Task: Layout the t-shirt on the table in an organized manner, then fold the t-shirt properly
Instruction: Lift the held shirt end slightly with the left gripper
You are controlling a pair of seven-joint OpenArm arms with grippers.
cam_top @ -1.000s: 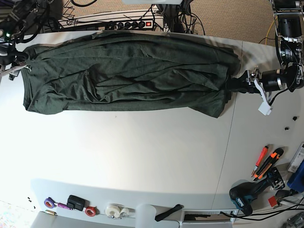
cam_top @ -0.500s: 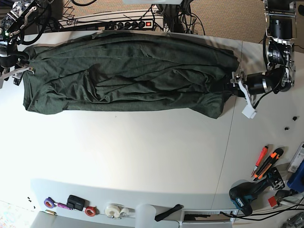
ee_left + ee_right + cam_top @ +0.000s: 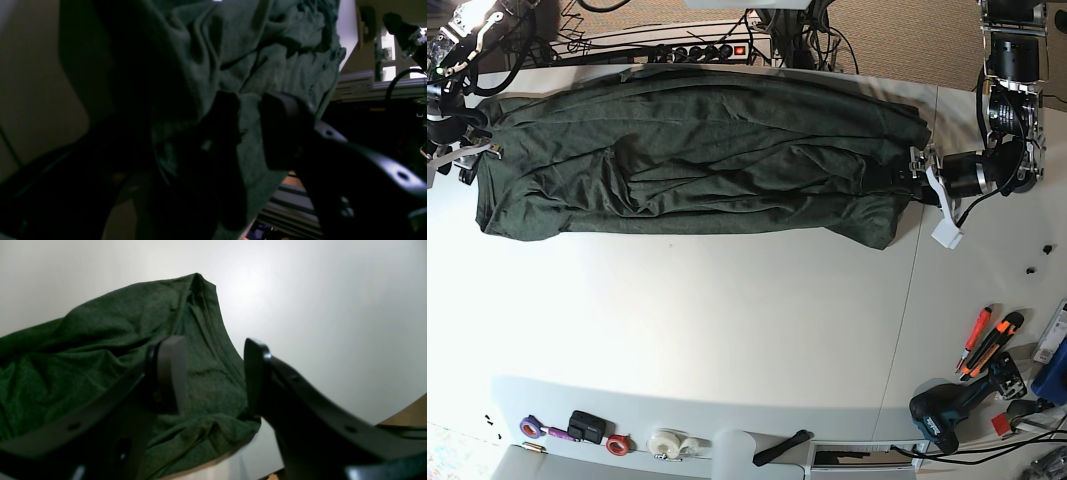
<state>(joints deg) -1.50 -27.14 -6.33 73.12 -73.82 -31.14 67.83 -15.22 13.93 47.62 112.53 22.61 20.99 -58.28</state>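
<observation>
Your left pincer [image 3: 914,176] has slid inward to the t-shirt [image 3: 697,150] edge, jaws wide around bunched cloth; your right pincer [image 3: 213,373] gapes, empty, over the shirt's far end.

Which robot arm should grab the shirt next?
Probably the left: its open gripper already straddles the t-shirt edge. The right gripper is open too, with cloth beneath, not between its fingers.
</observation>
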